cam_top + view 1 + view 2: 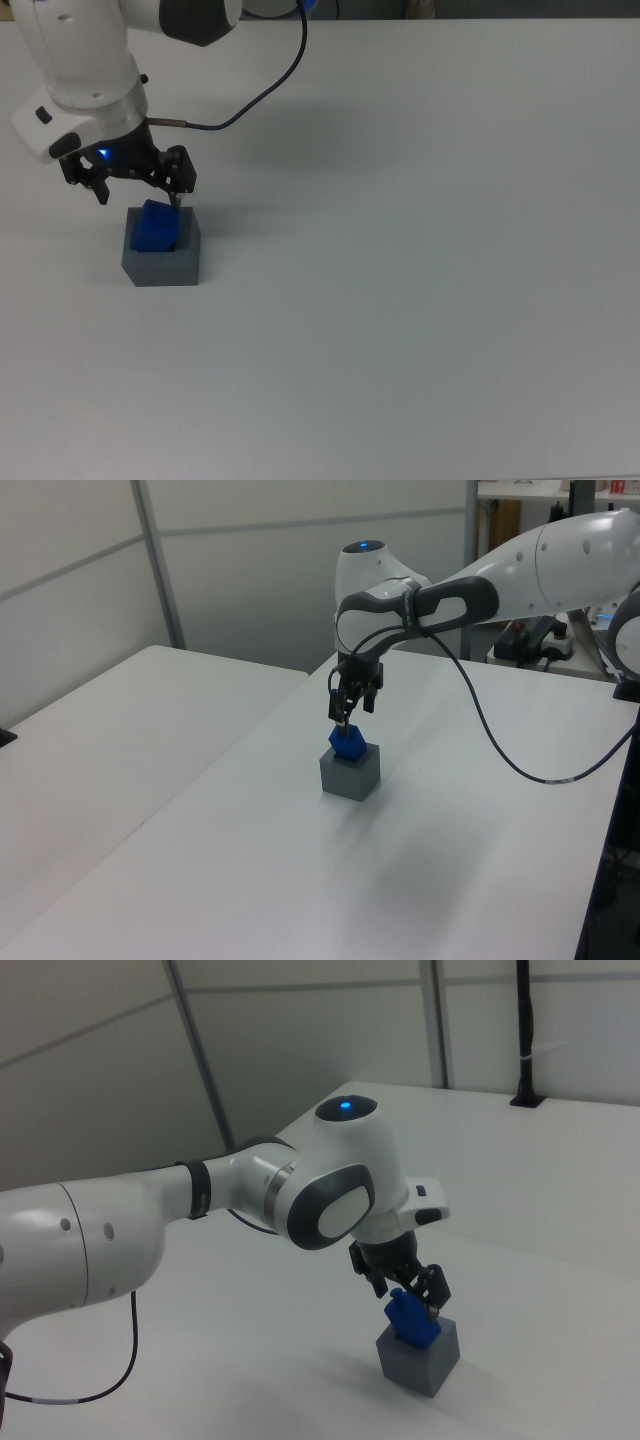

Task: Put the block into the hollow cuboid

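The white Franka arm reached in from the top view's upper left corner, its wrist bent downward so that the black two-finger end effector pointed down at the bench. In the left view the arm stretched in from the left view's right side, elbow high, with a dark cable looping down beside it. The end effector hung just above the matte grey hollow cuboid, its fingers spread apart and gripping nothing. A small blue light glowed on the wrist.

The small bright-blue solid block sat in the square recess at the top of the grey cuboid, tilted rather than upright, with its upper part sticking out above the rim. In the right view the blue block leaned toward the right view's left, just below the fingertips. Whether a fingertip touched it could not be told. The cuboid stood on the white bench near the top view's left edge.
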`<control>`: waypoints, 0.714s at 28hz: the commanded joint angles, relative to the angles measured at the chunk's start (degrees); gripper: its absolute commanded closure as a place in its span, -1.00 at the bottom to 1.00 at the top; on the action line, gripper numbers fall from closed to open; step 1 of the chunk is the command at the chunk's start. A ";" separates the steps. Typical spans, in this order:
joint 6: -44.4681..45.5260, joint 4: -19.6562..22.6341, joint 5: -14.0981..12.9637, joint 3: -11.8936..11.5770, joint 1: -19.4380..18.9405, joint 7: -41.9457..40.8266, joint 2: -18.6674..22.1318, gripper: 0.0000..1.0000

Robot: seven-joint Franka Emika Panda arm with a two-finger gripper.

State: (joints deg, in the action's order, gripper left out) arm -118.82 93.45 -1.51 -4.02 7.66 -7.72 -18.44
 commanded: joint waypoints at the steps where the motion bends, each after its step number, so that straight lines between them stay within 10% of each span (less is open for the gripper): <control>1: 0.34 -0.20 0.02 -0.11 -0.63 0.78 1.82 -1.00; 20: 23.97 -9.95 -0.68 1.03 -0.80 -0.36 6.92 -1.00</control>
State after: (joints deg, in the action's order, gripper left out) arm -97.99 83.64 -1.68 -2.97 7.23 -7.72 -12.87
